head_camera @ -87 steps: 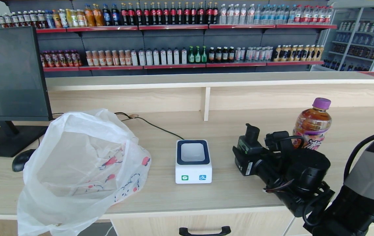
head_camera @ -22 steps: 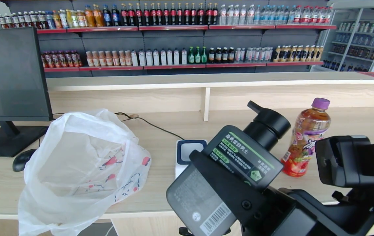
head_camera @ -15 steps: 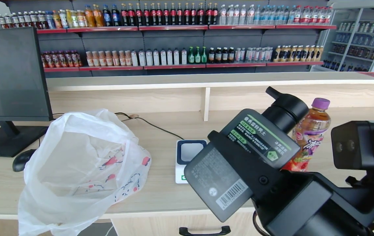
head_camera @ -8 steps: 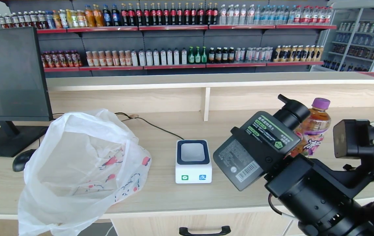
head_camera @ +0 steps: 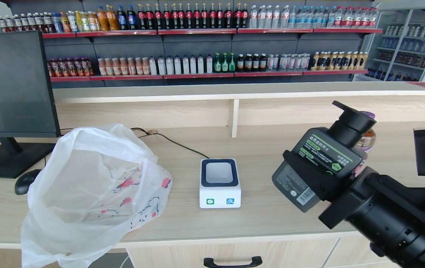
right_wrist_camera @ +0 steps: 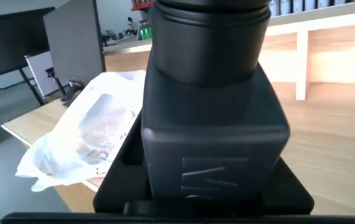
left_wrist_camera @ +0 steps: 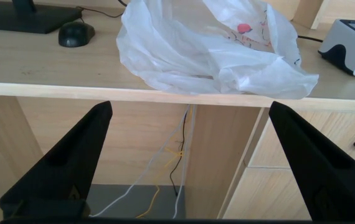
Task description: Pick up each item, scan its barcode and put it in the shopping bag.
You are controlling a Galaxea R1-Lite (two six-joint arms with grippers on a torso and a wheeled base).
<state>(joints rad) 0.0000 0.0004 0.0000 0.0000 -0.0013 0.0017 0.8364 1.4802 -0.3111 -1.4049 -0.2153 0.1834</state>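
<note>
I have the black pump bottle (head_camera: pixel 326 153) up in the air over the right part of the counter (head_camera: pixel 257 219), near its front edge and well clear of the surface. It is tilted, with the pump head pointing up and away toward the right end and the base angled down toward the middle. The barcode (head_camera: pixel 305 195) sits on the pale label near the base and faces up at my head camera. The right gripper (head_camera: pixel 322 184) is clamped across the bottle's body, one finger lying as a dark band between the green-edged label and the pale one. From the right wrist camera I look along the back of the bottle (right_wrist_camera: pixel 215 124), with the finger bases on both sides of it.

Just behind the pump head stands a drink bottle (head_camera: pixel 368 139) with a purple cap, mostly hidden. The scanner (head_camera: pixel 219 182) sits near the middle of the counter, window up, to the left of the held bottle and apart from it; a cable (head_camera: pixel 177 143) runs from it toward the back. The shopping bag (head_camera: pixel 93 186) is slumped at the left front edge with its mouth open, part of it hanging over the edge.

The left gripper (left_wrist_camera: pixel 190 106) is held in front of the counter's edge, higher than its top, facing the cabinet, fingers spread wide with nothing between them.

A monitor (head_camera: pixel 11 82) and mouse (head_camera: pixel 24 182) occupy the left end; drink shelves (head_camera: pixel 197 31) line the wall behind
</note>
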